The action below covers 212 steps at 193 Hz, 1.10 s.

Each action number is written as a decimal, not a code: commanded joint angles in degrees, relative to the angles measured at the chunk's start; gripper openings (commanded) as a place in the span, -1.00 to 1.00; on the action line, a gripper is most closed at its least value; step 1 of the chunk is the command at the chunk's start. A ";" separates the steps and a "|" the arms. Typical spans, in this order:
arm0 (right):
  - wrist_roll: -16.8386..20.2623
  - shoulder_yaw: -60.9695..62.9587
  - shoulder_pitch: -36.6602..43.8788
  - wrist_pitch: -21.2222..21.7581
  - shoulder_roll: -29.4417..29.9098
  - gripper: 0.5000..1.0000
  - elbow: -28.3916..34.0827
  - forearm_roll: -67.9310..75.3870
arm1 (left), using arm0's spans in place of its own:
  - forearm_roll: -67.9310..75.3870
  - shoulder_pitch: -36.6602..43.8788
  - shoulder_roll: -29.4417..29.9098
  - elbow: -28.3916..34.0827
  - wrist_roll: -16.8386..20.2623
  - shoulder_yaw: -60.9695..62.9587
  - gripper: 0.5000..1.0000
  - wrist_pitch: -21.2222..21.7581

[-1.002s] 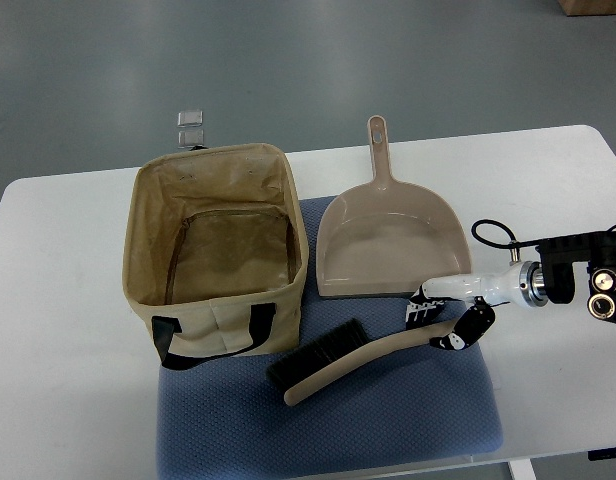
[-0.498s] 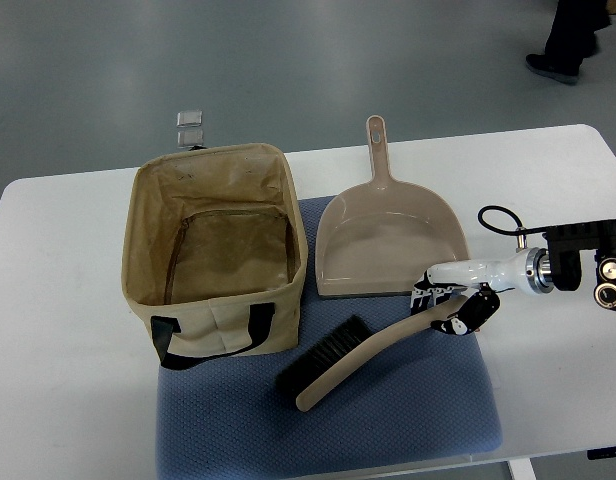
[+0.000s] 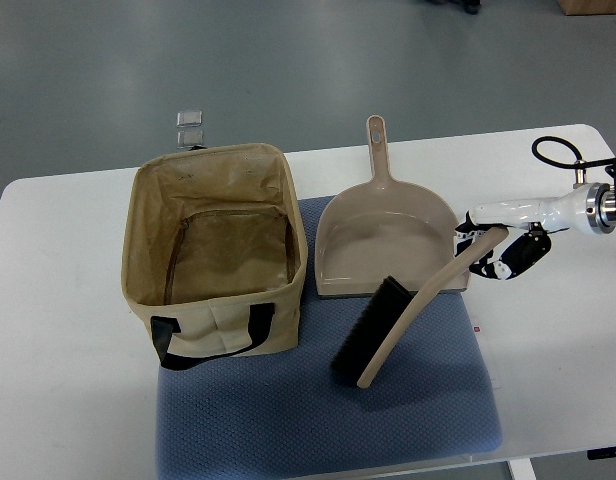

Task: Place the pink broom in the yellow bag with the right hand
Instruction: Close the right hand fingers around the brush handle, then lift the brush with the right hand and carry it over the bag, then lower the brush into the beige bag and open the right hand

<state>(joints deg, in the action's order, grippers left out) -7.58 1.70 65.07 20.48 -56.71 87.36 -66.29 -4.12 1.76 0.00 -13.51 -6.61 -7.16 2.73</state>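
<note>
The broom (image 3: pixel 408 315) is a beige-pink hand brush with black bristles. It hangs tilted above the blue mat (image 3: pixel 328 410), bristle end low over the mat and handle end up at the right. My right hand (image 3: pixel 498 250) is shut on the handle's tip, just right of the dustpan. The yellow bag (image 3: pixel 216 250) is a tan open-topped fabric bag with black handles. It stands upright at the left, well apart from the broom, and nothing shows inside it. The left arm is out of sight.
A beige-pink dustpan (image 3: pixel 388 245) lies between the bag and my right hand, its handle pointing away from me. The white table (image 3: pixel 58 380) carries the mat. Two small squares (image 3: pixel 190 125) lie on the floor beyond the table's far edge.
My right hand has risen and drawn back to the right with the broom's handle. The broom swung from lying nearly flat to a steeper tilt, and its bristle end shifted right.
</note>
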 commanded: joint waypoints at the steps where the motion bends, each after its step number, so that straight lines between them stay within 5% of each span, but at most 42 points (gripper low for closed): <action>1: -0.42 0.32 1.38 1.41 -2.79 -1.00 0.97 0.20 | -0.01 0.00 0.00 -0.02 0.02 0.04 1.00 0.00; 70: -0.42 17.28 2.34 14.41 -12.63 -1.00 1.67 3.71 | 0.08 -0.09 0.00 -0.11 0.02 0.04 1.00 0.00; 127: 1.16 21.06 12.27 14.52 -12.37 -1.00 0.35 7.93 | 0.17 -0.09 0.00 -0.29 0.02 -0.04 1.00 -0.09; 212: 4.33 20.36 16.93 13.36 22.07 -1.00 -20.30 -3.93 | 0.17 -0.09 0.00 -0.20 0.02 -0.04 1.00 -0.09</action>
<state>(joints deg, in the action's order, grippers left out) -3.29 22.08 81.74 33.96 -42.46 72.73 -66.30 -3.93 1.62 0.00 -13.55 -6.59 -7.24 2.63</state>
